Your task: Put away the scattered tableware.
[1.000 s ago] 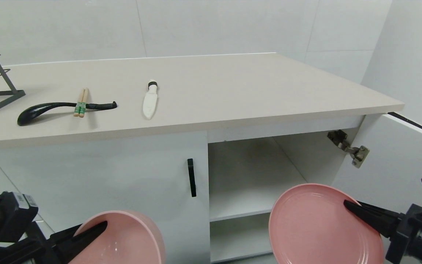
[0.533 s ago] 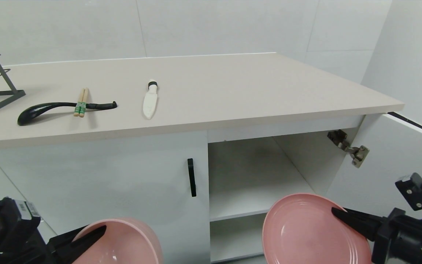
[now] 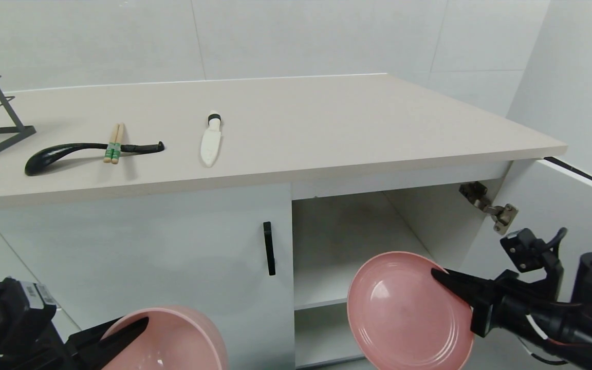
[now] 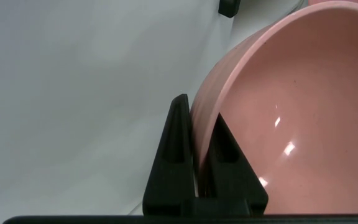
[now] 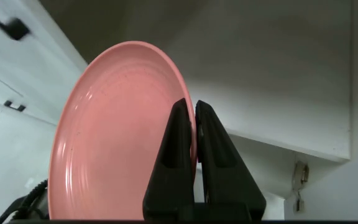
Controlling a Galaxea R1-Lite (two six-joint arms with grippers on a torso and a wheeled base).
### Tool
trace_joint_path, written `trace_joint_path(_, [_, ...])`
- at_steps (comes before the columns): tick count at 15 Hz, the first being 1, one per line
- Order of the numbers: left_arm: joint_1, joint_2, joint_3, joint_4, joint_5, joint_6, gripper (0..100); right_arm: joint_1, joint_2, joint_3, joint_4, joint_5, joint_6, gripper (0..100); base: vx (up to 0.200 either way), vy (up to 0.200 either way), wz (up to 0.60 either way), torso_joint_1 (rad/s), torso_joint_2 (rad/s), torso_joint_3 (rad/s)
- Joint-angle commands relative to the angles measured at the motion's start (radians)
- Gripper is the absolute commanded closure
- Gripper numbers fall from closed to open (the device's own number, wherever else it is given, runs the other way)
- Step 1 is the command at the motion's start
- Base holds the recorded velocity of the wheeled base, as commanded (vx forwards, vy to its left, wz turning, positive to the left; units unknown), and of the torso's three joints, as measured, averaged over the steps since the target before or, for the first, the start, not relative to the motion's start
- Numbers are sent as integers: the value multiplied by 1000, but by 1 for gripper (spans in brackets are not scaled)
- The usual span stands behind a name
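I am carrying the pink plate to the open cupboard. My right claw is pinching the plate's rim tight, one finger on each side. The plate is hanging in the air just in front of the cupboard's opening, tipped up on its edge. I think the good way is to go slowly, turn the plate flat, and slide it onto the white shelf without bumping the open door or the shelf's front edge. I should let go only when the plate is sitting down flat.

My left claw is squeezing the rim of the pink bowl. The bowl is waiting low down, in front of the closed door. I should keep it away from that door.

The black spoon, the chopsticks and the white knife are lying on the counter.

Since a second ago, my right arm is swinging toward the middle, so the plate is now nearer the opening and tipped up more. The bowl is a bit lower. The things on the counter are staying put.
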Motion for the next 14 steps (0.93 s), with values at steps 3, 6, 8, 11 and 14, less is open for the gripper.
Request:
trace_joint_path(3, [1, 4, 0, 0, 0, -3, 100, -4, 237, -72, -73, -1, -2, 100, 0, 0, 0, 0, 0, 0])
trace_joint_path(6, [0, 4, 0, 0, 0, -3, 100, 3, 297, -152, -73, -2, 1, 100, 0, 0, 0, 0, 0, 0])
trace_joint_path(8, [0, 2, 0, -2, 0, -5, 100, 2, 370, -221, -73, -4, 13, 100, 0, 0, 0, 0, 0, 0])
trace_joint_path(11, [0, 4, 0, -2, 0, -3, 100, 3, 452, -298, -73, -2, 13, 100, 0, 0, 0, 0, 0, 0])
trace_joint_path(14, [1, 4, 0, -2, 0, -3, 100, 8, 518, -362, -73, -4, 14, 100, 0, 0, 0, 0, 0, 0])
